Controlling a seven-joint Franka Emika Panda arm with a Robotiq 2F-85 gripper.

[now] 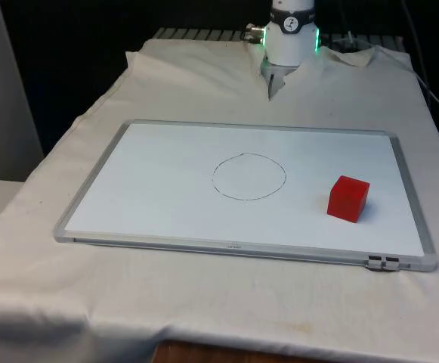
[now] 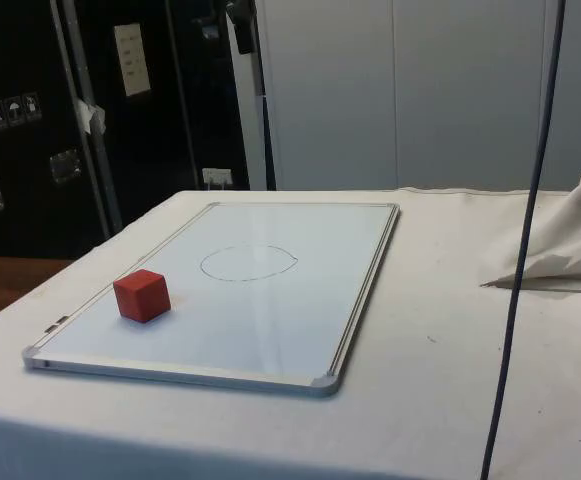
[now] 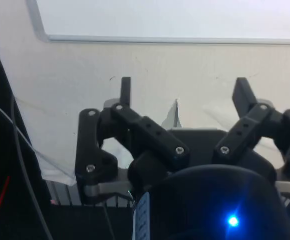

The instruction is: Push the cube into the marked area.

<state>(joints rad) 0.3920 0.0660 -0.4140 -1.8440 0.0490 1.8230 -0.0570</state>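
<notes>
A red cube point(image 1: 348, 198) sits on the whiteboard point(image 1: 159, 219), toward the front view's right and close to the board's near edge; the side view has the red cube point(image 2: 142, 296) near the board's front left corner. A thin drawn circle point(image 1: 249, 176) marks the board's middle, also seen as the circle point(image 2: 248, 262) from the side. The cube lies outside the circle, a short gap away. In the wrist view my gripper point(image 3: 183, 92) hangs open over the white cloth at the table's far end, short of the whiteboard's edge point(image 3: 159, 39), with nothing between its fingers point(image 3: 125, 91).
The whiteboard's grey frame point(image 2: 362, 290) rises slightly above the cloth. A folded ridge of cloth point(image 2: 560, 250) lies beside the board in the side view. A dark cable point(image 2: 525, 240) hangs down across the side view's right part.
</notes>
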